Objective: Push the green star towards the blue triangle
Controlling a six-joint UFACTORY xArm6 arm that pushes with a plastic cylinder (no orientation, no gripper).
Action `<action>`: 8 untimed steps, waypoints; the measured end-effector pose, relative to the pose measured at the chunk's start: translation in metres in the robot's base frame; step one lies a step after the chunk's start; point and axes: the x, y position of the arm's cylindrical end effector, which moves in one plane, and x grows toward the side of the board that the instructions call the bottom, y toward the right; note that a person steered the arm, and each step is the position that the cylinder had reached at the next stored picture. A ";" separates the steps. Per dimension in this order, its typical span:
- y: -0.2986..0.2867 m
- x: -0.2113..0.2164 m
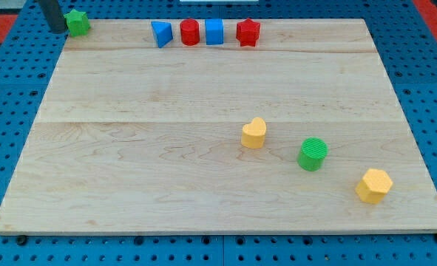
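- The arm ends in a straight dark rod with no claw, so there is nothing to stand wide or narrow and nothing held; the rod comes down from the view's top at the far left corner.
- My tip (58,29) sits at the board's top left corner, just left of the green star (78,22), so close that contact cannot be told.
- The green star, small and bright green with blunt points, lies at the very top left corner of the wooden board (166,162).
- The blue triangle (161,33) lies well to the star's right along the top edge.
- Counted: two green blocks, the star and a green cylinder (313,154); two blue, the triangle and a blue cube (214,32); two red, a red cylinder (190,32) and a red star (248,32); two yellow, a yellow heart (253,133) and a yellow hexagon (373,185).
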 end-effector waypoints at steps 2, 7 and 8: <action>0.081 0.028; -0.001 -0.028; 0.013 -0.029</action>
